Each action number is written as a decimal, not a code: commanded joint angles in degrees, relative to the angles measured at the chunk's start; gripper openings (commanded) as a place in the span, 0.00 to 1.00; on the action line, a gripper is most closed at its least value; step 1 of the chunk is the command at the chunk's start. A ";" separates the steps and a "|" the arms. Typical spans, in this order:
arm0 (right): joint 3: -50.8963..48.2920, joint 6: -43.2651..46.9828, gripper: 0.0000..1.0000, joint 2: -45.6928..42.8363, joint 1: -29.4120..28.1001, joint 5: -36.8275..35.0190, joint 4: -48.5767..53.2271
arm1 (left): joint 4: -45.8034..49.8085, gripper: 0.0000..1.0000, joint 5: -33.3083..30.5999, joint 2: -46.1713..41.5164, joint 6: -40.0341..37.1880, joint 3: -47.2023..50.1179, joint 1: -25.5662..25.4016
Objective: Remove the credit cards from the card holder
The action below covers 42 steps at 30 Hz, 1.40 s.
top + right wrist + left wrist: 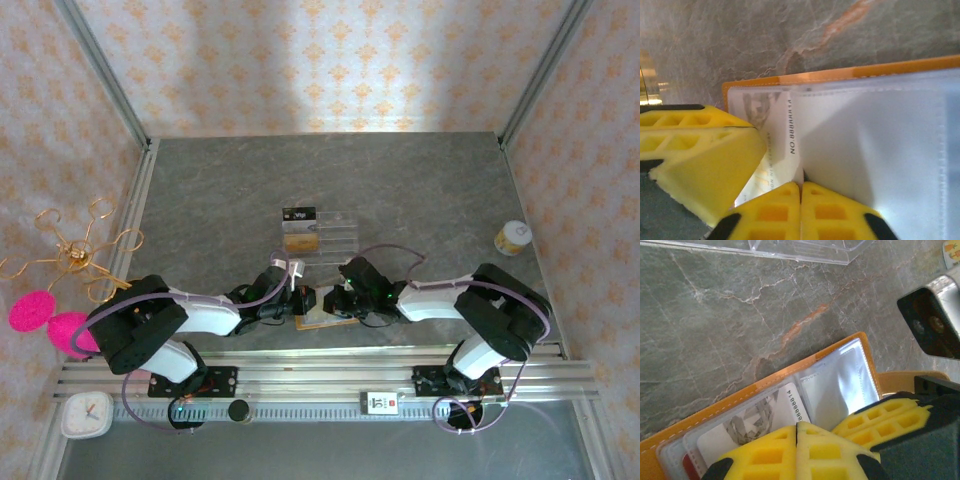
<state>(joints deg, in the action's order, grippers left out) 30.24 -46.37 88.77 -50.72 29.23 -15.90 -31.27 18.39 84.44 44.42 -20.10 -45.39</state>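
On the table (740, 315), one open card holder (832, 385)

The worktop (715, 315) is a grey marble-look surface, smooth and mostly matt, with rusty veins. The card holder (740, 392) has an orange leather-look skin with pale stitching along the edge. Its sleeves (840, 380) are clear soft plastic, shiny and a bit wrinkly. The card (782, 412) inside looks like smooth printed plastic. The pads (765, 452) on the left tool (796, 432) are yellow, matt and rubbery-looking, with moulded pockets. At the upper edge of the left wrist view, the stand (790, 250) is clear hard plastic.
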 commanded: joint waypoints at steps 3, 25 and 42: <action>-1.29 -2.02 0.00 -0.96 -0.17 -3.01 -0.27 | 3.75 0.00 -1.36 -0.64 -1.44 0.98 -0.79; -2.80 -4.61 0.00 -6.55 -2.59 -11.67 5.00 | 6.73 0.15 -1.19 -2.94 -2.13 1.04 -0.92; -4.05 -1.82 0.19 -10.29 -2.50 -13.75 7.79 | 6.65 0.00 0.81 1.68 -3.38 2.19 -0.86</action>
<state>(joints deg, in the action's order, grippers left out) 26.87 -49.34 78.59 -52.99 16.67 -8.78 -30.39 18.22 84.62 41.93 -20.05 -46.04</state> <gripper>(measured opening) 0.186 0.048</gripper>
